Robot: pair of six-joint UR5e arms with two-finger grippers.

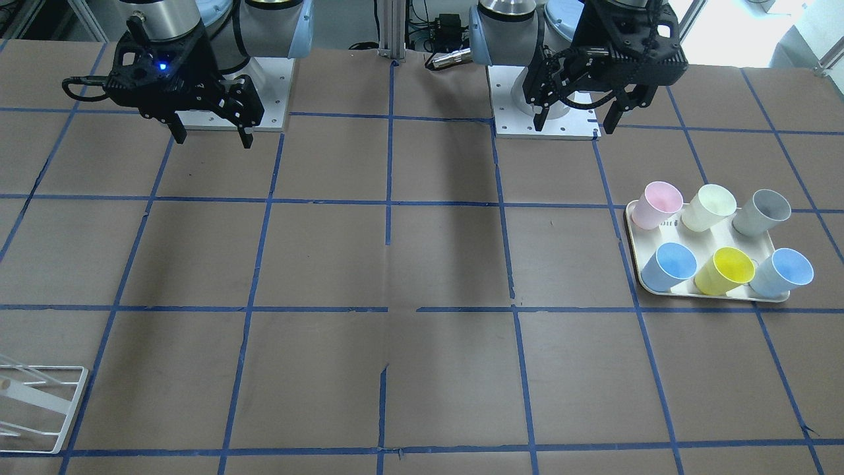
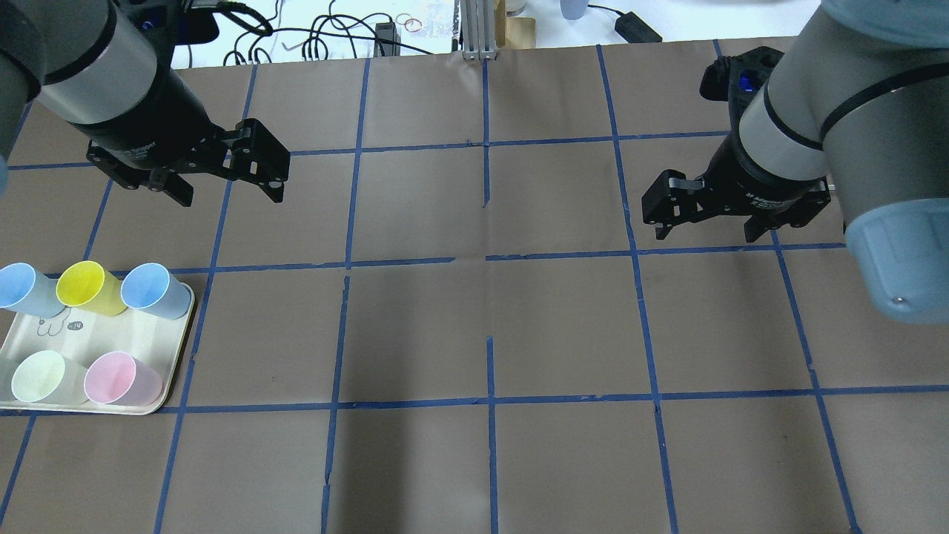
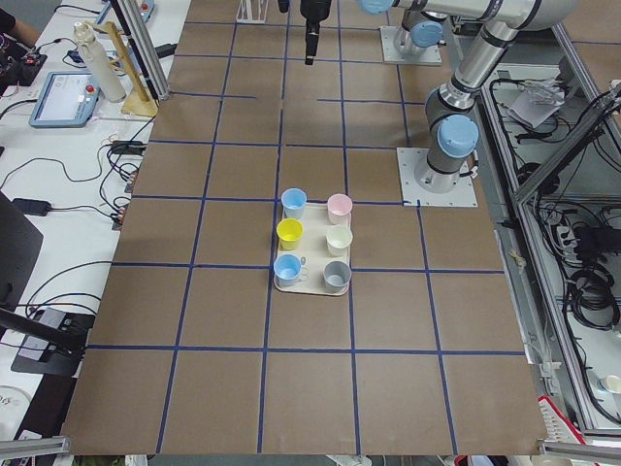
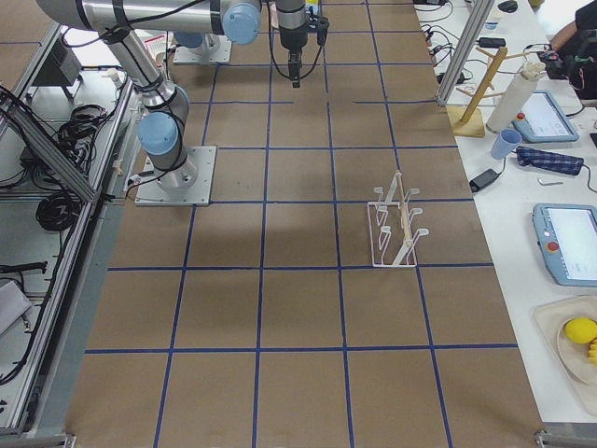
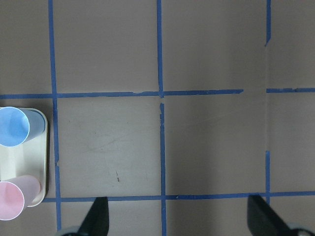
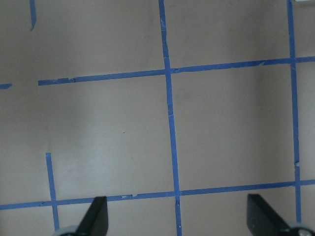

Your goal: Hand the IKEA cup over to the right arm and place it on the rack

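Observation:
The pale pink IKEA cup (image 1: 659, 203) stands open end up at a corner of a cream tray (image 1: 633, 241). It also shows in the overhead view (image 2: 118, 378), the exterior left view (image 3: 339, 206) and the left wrist view (image 5: 12, 201). My left gripper (image 1: 573, 124) (image 2: 228, 194) is open and empty, high above the table, apart from the tray. My right gripper (image 1: 213, 140) (image 2: 706, 231) is open and empty over bare table on the other side. The white wire rack (image 1: 33, 409) (image 4: 396, 233) stands near the table's edge on my right side.
On the tray with the pink cup stand a cream cup (image 1: 709, 206), a grey cup (image 1: 761, 211), a yellow cup (image 1: 725, 270) and two light-blue cups (image 1: 669, 265) (image 1: 781, 272). Brown paper with a blue tape grid covers the table.

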